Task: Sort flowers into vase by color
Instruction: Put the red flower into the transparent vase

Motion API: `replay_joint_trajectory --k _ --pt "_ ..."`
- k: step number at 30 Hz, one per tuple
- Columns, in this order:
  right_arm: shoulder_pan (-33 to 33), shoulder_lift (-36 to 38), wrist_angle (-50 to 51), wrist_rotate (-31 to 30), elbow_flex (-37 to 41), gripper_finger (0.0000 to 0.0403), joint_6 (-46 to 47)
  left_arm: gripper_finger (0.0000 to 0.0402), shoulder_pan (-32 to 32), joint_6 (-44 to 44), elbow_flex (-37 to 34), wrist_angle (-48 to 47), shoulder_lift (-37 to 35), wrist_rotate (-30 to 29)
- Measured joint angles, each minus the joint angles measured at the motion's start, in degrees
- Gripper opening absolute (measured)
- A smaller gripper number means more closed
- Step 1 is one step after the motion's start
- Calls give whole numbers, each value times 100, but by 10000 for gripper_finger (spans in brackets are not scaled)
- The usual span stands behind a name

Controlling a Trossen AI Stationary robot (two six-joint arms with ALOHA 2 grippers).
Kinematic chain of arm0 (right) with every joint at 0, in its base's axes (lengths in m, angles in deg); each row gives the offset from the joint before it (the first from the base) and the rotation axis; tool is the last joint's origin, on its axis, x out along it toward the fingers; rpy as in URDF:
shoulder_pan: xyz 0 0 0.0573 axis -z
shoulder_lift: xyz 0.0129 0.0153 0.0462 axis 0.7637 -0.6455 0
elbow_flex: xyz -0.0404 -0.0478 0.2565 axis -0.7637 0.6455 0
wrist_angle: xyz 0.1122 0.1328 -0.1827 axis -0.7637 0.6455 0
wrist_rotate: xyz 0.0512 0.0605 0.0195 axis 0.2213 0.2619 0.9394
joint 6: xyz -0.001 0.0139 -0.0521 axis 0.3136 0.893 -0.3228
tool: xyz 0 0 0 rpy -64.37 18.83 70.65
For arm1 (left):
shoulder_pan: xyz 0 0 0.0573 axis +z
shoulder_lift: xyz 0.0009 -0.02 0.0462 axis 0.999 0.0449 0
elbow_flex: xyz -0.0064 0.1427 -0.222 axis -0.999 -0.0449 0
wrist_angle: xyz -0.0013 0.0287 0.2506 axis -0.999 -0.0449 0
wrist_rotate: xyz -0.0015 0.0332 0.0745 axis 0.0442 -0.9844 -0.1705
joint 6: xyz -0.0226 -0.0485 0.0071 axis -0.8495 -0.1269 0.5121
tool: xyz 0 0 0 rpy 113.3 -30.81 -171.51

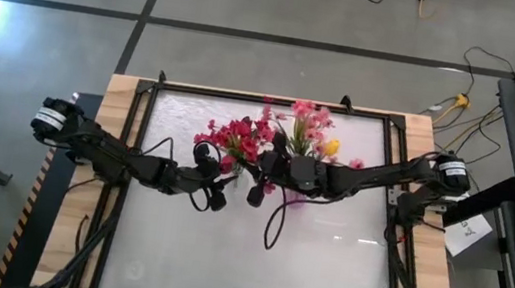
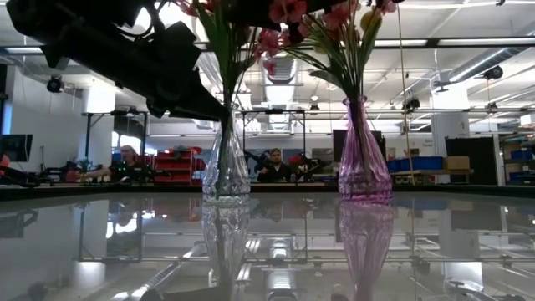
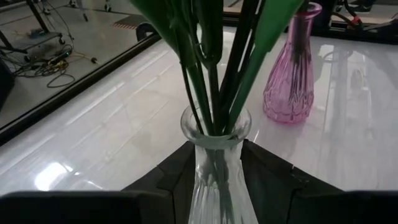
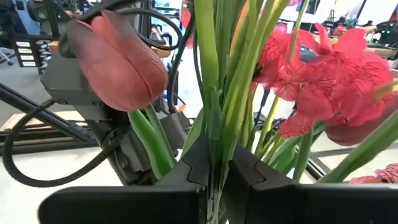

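Observation:
A clear glass vase [image 2: 226, 167] stands on the table with dark-red flowers [image 1: 238, 139] and green stems in it. My left gripper [image 3: 217, 177] is shut on this vase. To its right stands a pink glass vase [image 2: 364, 155] holding pink and yellow flowers [image 1: 312, 127]. My right gripper [image 4: 214, 171] reaches in level from the right, above the clear vase, and is shut on green stems among red blossoms [image 4: 323, 81] and a pink tulip bud [image 4: 118, 62]. My left gripper holds the clear vase's narrow neck [image 3: 214, 155], just below the rim, between its two fingers [image 3: 177, 174]. It comes in slanting slightly down from the table's left side. The vase stands upright with its base on the table. My right gripper pinches a thin bundle of green stems [image 4: 214, 146] between its two fingers, well below the blossoms. The fingers come level from the table's right and lie across the upright stems. The stems' lower ends sit in the vase.
The glossy white table top [image 1: 251, 264] has free room on its near half. A dark frame [image 1: 136, 147] runs round its edge. Beyond the far edge, in the low view, people sit at benches [image 2: 272, 163].

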Motion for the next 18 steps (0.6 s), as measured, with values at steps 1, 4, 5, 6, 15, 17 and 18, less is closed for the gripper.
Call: replay_joint_trajectory --k 1,4,5,6,15,17,18 --pt "2 0 24 -1 0 15 0 116 0 13 0 6 0 0" --pt "3 -4 71 0 -1 15 -4 116 0 21 0 20 0 0" --pt "3 -27 61 0 -2 15 -6 116 0 22 0 20 0 0" --pt "3 -38 61 0 -2 15 -14 116 0 22 0 20 0 0" --pt "-120 -28 65 -6 2 15 -96 116 0 121 0 -33 0 1" --pt "-218 -22 59 -39 4 15 -197 116 -4 189 0 -30 -14 13" --pt "-283 -20 55 -173 4 15 -237 116 -4 228 0 -36 -38 19"
